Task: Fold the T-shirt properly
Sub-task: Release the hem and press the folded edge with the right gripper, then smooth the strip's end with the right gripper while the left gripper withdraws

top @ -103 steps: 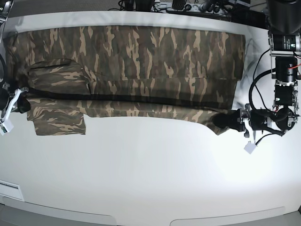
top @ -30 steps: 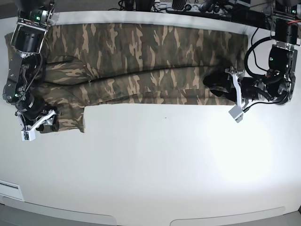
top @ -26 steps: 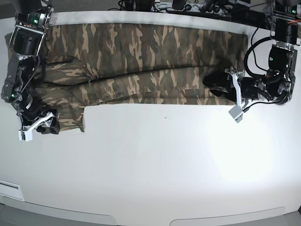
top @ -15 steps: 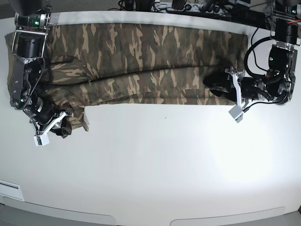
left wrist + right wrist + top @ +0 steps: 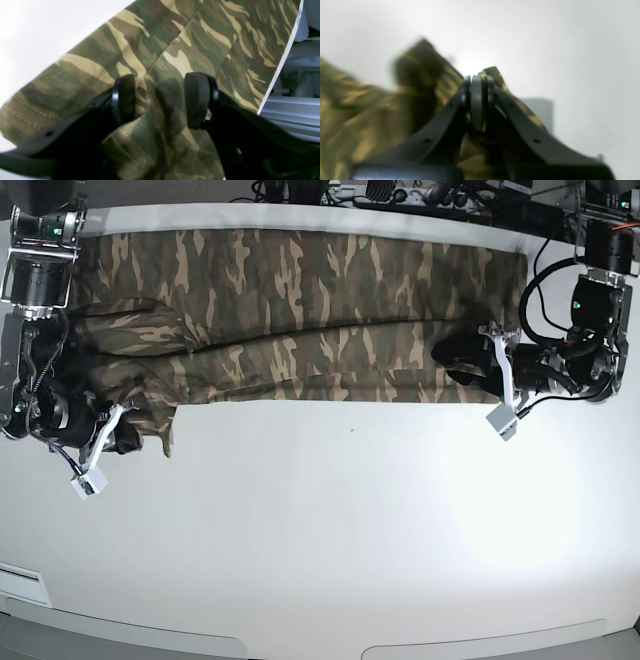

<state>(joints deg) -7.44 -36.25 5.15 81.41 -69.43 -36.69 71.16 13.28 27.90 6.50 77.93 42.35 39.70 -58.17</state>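
Pinching a bunched sleeve edge, the right claw [image 5: 128,438] is seen clenched on the T-shirt [image 5: 300,310] at the left of the base view. The shirt is spread lengthwise along the far side of the white surface [image 5: 330,530], its near edge folded inward. At the right, the left claw [image 5: 452,370] is held released, cloth between its pads [image 5: 197,100].
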